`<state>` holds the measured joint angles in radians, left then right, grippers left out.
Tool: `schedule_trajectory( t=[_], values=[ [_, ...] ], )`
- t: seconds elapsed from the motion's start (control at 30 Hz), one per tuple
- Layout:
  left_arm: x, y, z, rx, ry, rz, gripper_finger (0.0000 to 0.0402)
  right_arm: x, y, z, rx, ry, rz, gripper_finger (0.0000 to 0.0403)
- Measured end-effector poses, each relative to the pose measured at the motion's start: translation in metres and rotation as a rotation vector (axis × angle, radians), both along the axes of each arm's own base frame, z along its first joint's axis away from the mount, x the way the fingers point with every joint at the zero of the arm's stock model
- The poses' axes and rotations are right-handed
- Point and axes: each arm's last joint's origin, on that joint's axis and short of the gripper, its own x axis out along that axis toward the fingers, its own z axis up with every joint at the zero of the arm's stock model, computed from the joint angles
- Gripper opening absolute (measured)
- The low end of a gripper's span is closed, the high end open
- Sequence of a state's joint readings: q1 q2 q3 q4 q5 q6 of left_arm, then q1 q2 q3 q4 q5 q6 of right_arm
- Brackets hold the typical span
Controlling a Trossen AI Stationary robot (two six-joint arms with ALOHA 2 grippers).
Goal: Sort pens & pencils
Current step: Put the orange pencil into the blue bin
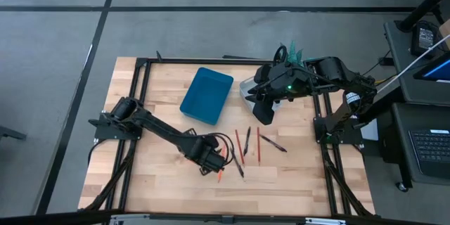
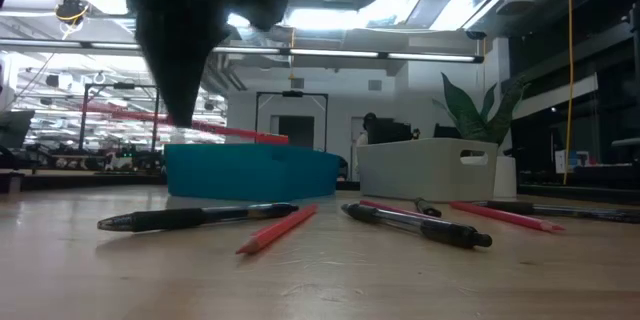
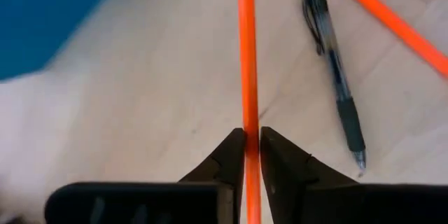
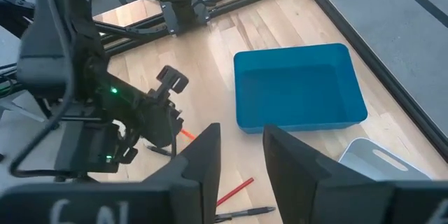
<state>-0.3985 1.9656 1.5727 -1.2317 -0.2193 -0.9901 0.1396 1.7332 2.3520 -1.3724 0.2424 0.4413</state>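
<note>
Carrying the held pencil [image 3: 246, 56] well means keeping it level: the left end effector [image 3: 252, 155] pinches it near the middle, lifted above the desk [image 1: 162, 169], so swing slowly toward the blue tray [image 1: 207, 95]. The right end effector [image 4: 241, 155] waits spread above the white bin [image 1: 247, 88]. Pens [image 1: 245, 138] lie loose.

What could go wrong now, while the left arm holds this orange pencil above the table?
1. The left gripper pinches the thin orange pencil only with the tips of its jaws; it might swing or slip during the carry.
2. The black pen with clear barrel lies close beside it on the wooden table; a low move might knock it.
3. The shallow blue plastic tray has low walls; a long pencil might roll out.
</note>
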Motion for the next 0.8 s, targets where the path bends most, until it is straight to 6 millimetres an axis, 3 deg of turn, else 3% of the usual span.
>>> schedule_trajectory(
  t=[0.2, 0.37, 0.6, 0.8],
  values=[
    [0.005, 0.022, 0.029, 0.114, 0.027, -0.003, 0.0034, 0.000, 0.000, 0.000, 0.000, 0.001, 0.002, 0.0110],
    [0.011, 0.043, 0.039, 0.132, 0.038, 0.021, 0.0036, -0.001, 0.001, -0.001, 0.013, 0.012, 0.015, 0.0110],
    [0.004, 0.041, 0.034, 0.164, 0.092, 0.008, 0.0048, -0.006, 0.001, -0.006, 0.042, 0.091, 0.024, 0.0110],
    [-0.005, 0.041, 0.006, 0.145, 0.164, 0.024, 0.0050, -0.008, 0.001, -0.007, 0.035, 0.110, 0.027, 0.0110]
  ],
)
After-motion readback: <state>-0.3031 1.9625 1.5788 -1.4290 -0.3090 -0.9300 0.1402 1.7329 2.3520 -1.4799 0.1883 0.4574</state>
